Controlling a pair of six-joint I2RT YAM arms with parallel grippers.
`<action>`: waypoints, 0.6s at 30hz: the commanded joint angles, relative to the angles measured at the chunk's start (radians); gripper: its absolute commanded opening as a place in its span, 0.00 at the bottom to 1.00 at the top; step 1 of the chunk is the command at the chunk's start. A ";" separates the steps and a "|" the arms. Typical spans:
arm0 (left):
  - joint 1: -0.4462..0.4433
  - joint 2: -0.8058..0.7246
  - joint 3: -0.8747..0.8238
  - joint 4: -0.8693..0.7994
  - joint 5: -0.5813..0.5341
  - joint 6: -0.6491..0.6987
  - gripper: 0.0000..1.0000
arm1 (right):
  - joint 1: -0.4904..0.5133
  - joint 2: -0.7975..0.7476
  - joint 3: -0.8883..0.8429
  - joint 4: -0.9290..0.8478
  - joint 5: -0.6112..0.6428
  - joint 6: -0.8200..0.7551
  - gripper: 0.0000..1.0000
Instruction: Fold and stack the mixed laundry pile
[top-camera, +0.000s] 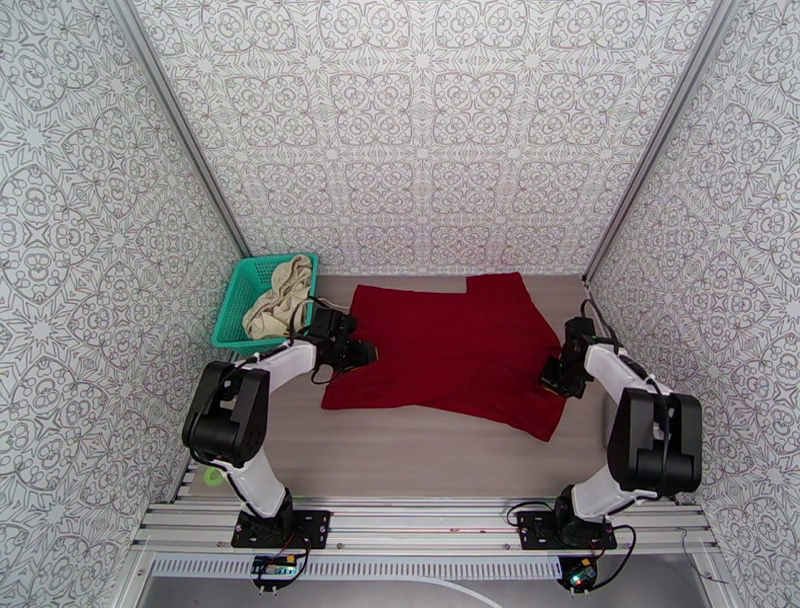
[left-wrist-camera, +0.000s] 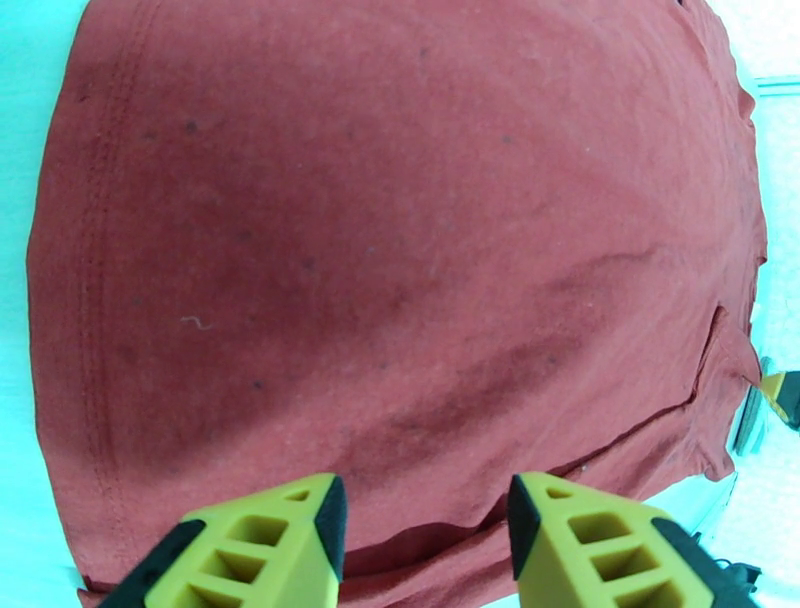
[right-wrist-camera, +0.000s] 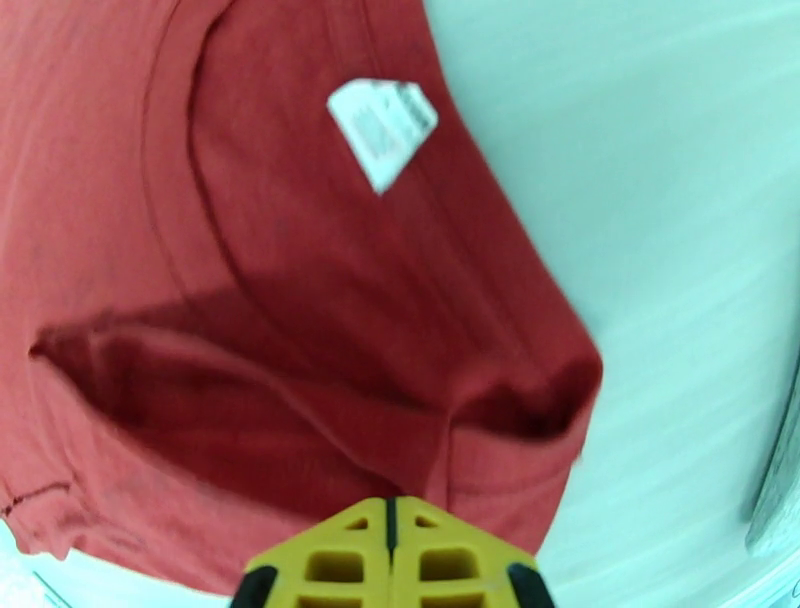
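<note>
from above: a dark red shirt (top-camera: 450, 350) lies spread on the table (top-camera: 420, 450); a cream garment (top-camera: 280, 300) sits in a teal basket (top-camera: 232, 305) at far left

left wrist: the left gripper (left-wrist-camera: 425, 520) hangs over the shirt's (left-wrist-camera: 400, 250) edge, yellow fingers apart

right wrist: the right gripper (right-wrist-camera: 392, 545) is pinched together on a raised fold of shirt (right-wrist-camera: 300, 330) near its white label (right-wrist-camera: 382, 125)

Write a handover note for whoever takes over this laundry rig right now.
Left gripper: jaws open over the left edge of the dark red shirt, holding nothing.
Right gripper: jaws shut, apparently pinching the shirt's right edge near the collar.
The shirt lies spread on the table, unfolded; the cream garment sits in the teal basket.
Done: nothing folded. Left: fold both garments, stack them.
</note>
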 joint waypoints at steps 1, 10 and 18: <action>0.022 -0.025 -0.024 0.014 0.024 -0.004 0.49 | -0.004 -0.149 -0.008 -0.107 -0.057 -0.016 0.00; 0.072 -0.040 -0.051 0.031 0.036 0.007 0.49 | 0.000 -0.504 -0.078 -0.325 -0.142 0.049 0.00; 0.084 -0.143 -0.114 -0.053 -0.021 0.031 0.50 | -0.019 -0.347 -0.100 -0.127 -0.029 0.073 0.38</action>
